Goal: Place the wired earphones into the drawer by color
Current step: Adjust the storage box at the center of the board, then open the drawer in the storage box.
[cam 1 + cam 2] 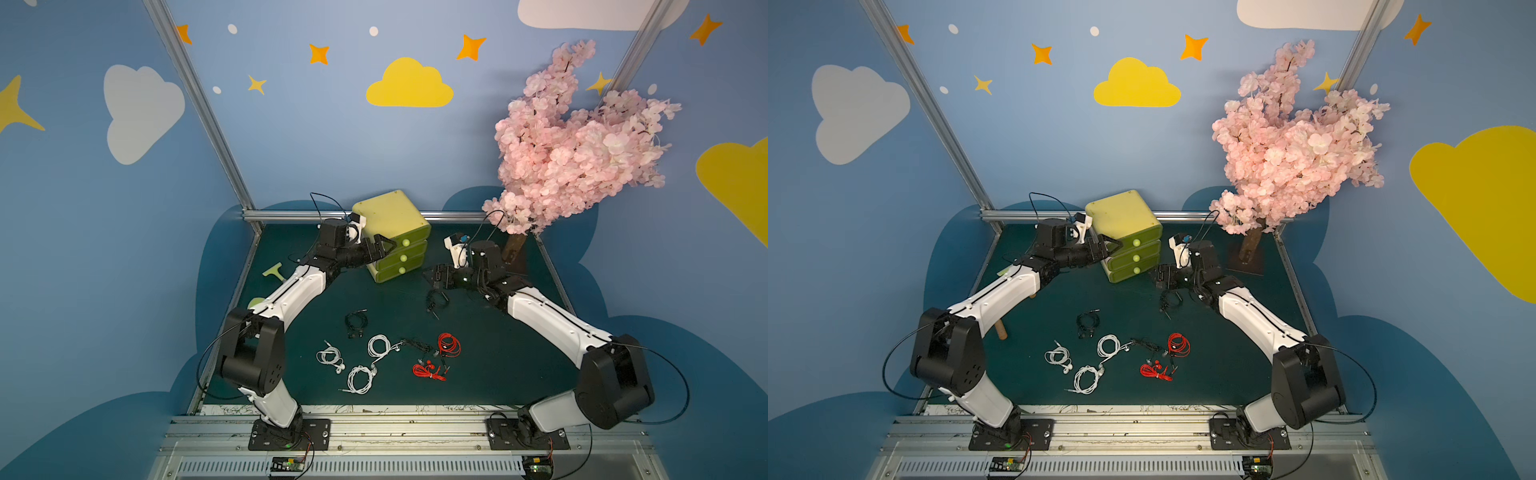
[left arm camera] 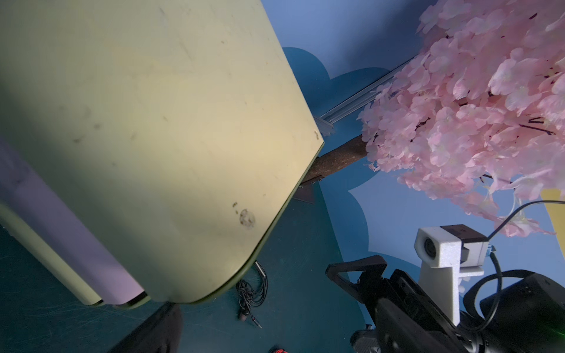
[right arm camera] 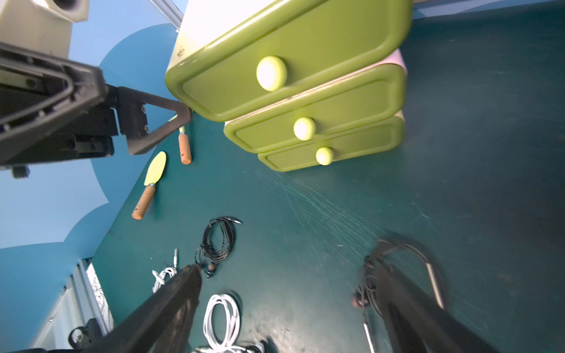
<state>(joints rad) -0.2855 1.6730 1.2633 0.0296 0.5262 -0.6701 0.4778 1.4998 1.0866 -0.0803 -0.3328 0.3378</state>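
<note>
The green three-drawer cabinet [image 1: 390, 224] [image 1: 1121, 220] [image 3: 321, 55] stands at the back of the mat. My left gripper [image 1: 384, 245] [image 1: 1112, 246] is open at its left front corner, one fingertip [image 3: 180, 114] touching the top drawer's edge. My right gripper [image 1: 432, 277] [image 3: 286, 272] is open, raised near a black earphone bundle [image 1: 436, 300] [image 3: 371, 275] that lies on the mat. Two more black earphones [image 1: 356, 323] [image 1: 417, 345], three white earphones [image 1: 330, 356] [image 1: 379, 345] [image 1: 360, 379] and two red earphones [image 1: 449, 345] [image 1: 428, 370] lie on the mat in front.
A pink blossom tree [image 1: 573, 145] on a flat base stands at the back right, close behind my right arm. Two yellow-green spatulas with wooden handles [image 3: 153, 180] [image 3: 185, 146] lie left of the cabinet. Metal frame rails [image 1: 291, 215] edge the mat.
</note>
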